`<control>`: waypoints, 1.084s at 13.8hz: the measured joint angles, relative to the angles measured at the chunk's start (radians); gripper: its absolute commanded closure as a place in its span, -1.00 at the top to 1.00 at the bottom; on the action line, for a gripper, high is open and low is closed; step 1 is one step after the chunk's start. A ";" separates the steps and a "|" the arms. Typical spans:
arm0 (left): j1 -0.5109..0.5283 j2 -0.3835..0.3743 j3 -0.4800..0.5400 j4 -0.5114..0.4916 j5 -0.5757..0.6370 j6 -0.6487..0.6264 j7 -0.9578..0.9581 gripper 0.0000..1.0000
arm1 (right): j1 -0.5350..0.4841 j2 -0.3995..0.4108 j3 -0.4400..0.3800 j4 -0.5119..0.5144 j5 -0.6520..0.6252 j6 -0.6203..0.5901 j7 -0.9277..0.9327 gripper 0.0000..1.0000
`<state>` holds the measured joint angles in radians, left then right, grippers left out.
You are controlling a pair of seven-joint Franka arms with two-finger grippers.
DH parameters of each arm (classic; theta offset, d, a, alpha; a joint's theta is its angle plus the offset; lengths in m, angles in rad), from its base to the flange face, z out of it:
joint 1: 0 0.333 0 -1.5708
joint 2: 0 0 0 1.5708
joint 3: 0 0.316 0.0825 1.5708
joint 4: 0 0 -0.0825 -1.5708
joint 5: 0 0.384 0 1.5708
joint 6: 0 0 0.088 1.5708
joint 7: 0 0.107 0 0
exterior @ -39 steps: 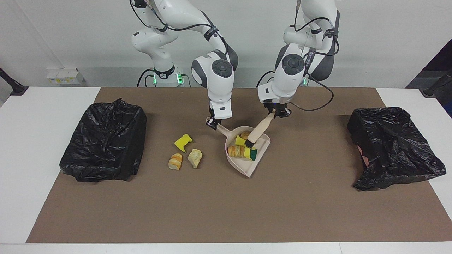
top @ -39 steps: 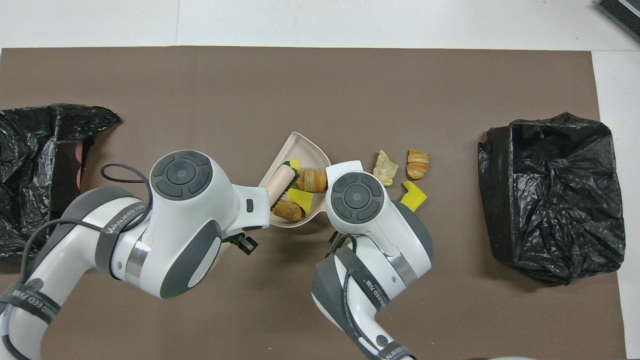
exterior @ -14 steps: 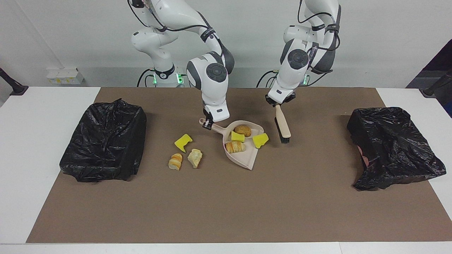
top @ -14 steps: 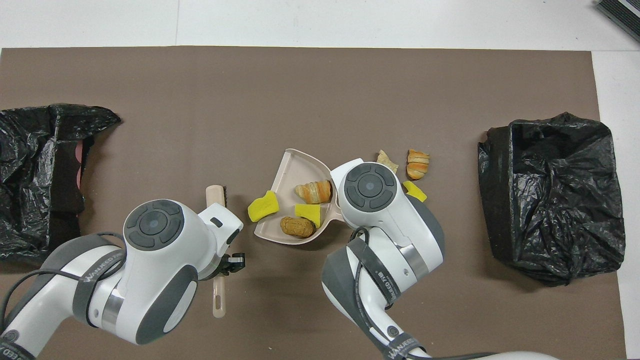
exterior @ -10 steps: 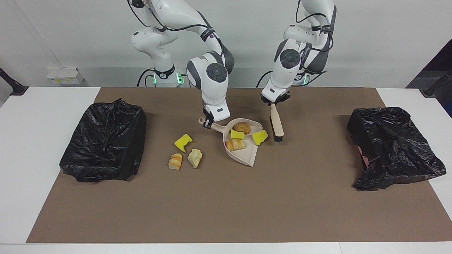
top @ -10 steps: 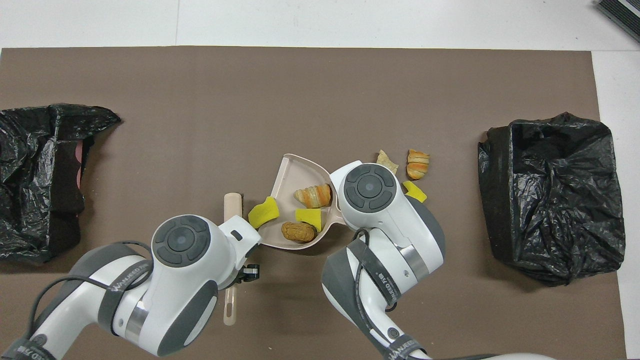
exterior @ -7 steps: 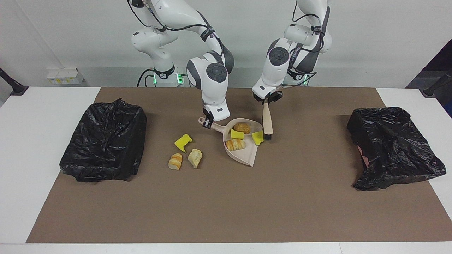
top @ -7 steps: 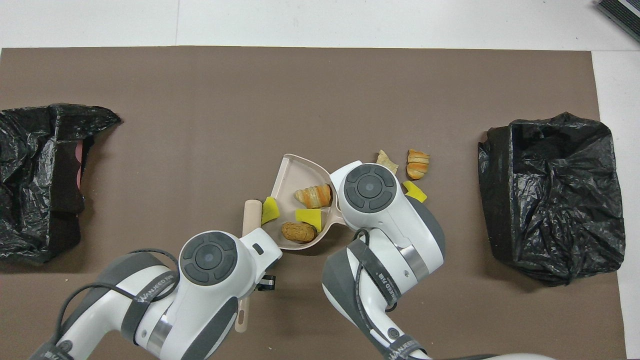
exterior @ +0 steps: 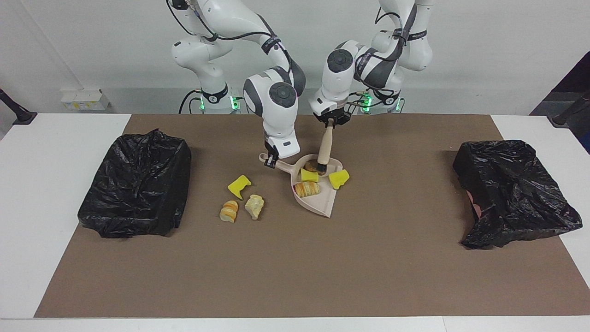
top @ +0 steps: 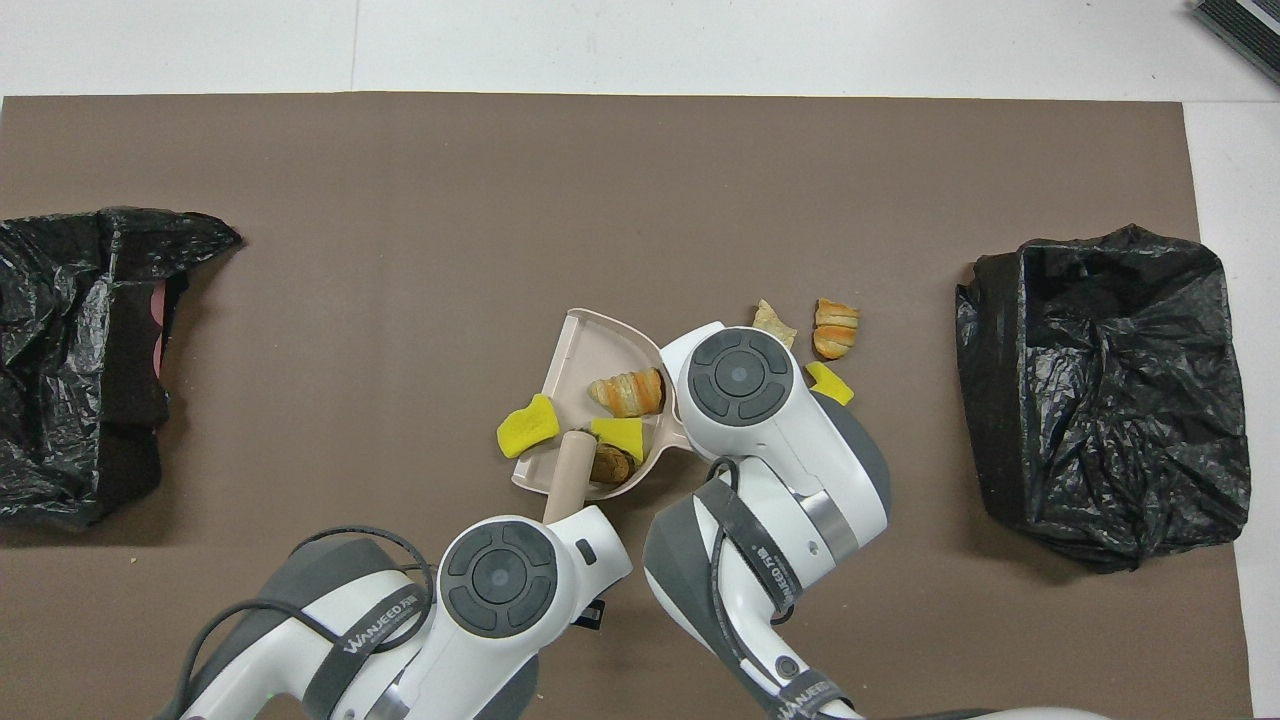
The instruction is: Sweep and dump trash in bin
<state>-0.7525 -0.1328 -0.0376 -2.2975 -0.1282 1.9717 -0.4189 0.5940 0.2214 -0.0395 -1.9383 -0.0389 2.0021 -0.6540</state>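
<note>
Gripping the brush point(exterior: 324, 150) by the top of its handle, the left gripper point(exterior: 331, 123) holds its bristles down on the brown roll point(top: 609, 464) in the dustpan point(exterior: 318, 203). The right gripper point(exterior: 272, 160) is clamped on the dustpan's handle. A croissant piece point(exterior: 307, 189) and a yellow sponge chunk point(exterior: 309, 175) also lie in the pan; another sponge chunk point(exterior: 339, 179) straddles its rim. Three bits point(exterior: 242, 199) lie on the mat toward the right arm's end. All look light and soft, likely to roll or bounce, so gentle brushing suits them better than pinching.

High facing camera and steep overhead camera, half a turn apart, sharing the brown mat point(exterior: 295, 258).
</note>
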 measured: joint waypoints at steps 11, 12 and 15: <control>0.128 0.052 0.008 -0.034 -0.005 0.059 0.077 -1.00 | 0.000 0.000 0.000 0.000 0.000 0.000 0.000 -1.00; 0.097 0.051 0.005 -0.029 -0.014 0.062 0.076 -1.00 | 0.000 0.000 0.000 0.000 0.000 0.000 0.000 -1.00; 0.053 0.054 0.003 0.002 -0.023 0.066 0.064 -1.00 | 0.000 0.000 0.000 -0.001 0.000 -0.001 0.000 -1.00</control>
<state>-0.6993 -0.0787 -0.0345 -2.2951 -0.1517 2.0378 -0.3548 0.5940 0.2209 -0.0396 -1.9389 -0.0389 2.0013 -0.6540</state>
